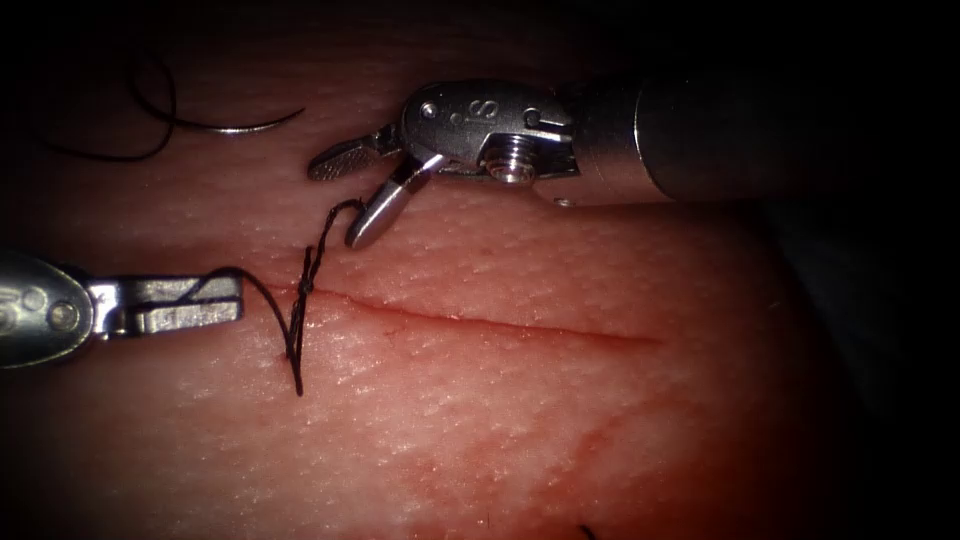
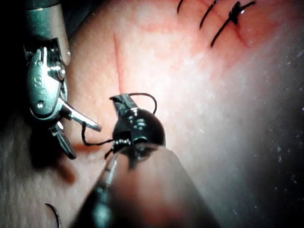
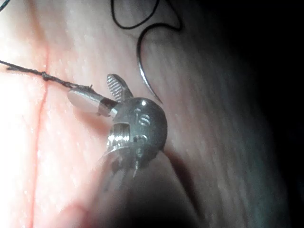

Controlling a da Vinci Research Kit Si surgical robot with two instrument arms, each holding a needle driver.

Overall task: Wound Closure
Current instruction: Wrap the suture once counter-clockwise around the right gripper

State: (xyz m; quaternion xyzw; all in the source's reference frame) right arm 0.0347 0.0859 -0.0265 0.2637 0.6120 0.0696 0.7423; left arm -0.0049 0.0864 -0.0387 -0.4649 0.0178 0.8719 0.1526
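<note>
Two tools worked at the left end of the cut (image 1: 480,322), and only one of them had hold of anything. Your left tool (image 1: 200,302) had its jaws closed flat on the thread (image 1: 262,290), just left of the knot (image 1: 305,286) that sat on the cut line. Your right tool (image 1: 336,203) hung just above and right of that knot with its jaws spread wide and nothing between them. The free thread end curled up to touch the tip of its lower jaw. The needle (image 1: 240,128) lay loose on the tissue (image 1: 500,420) at the upper left, well apart from both tools. Its whole curve was out of the tissue and neither tool held it.

By my reading, you were at knot work on this stitch. To do it well, you needed the short end seated deep between the right jaws, not nipped at the tip, where it looked likely to slip. You needed the two pulls opposed and low along the surface, so the knot sat square on the cut and did not ride to one side. You also needed gentle tension, because the edges met at the knot and a hard pull would have puckered them. The loose needle's strand wanted watching for snags.
</note>
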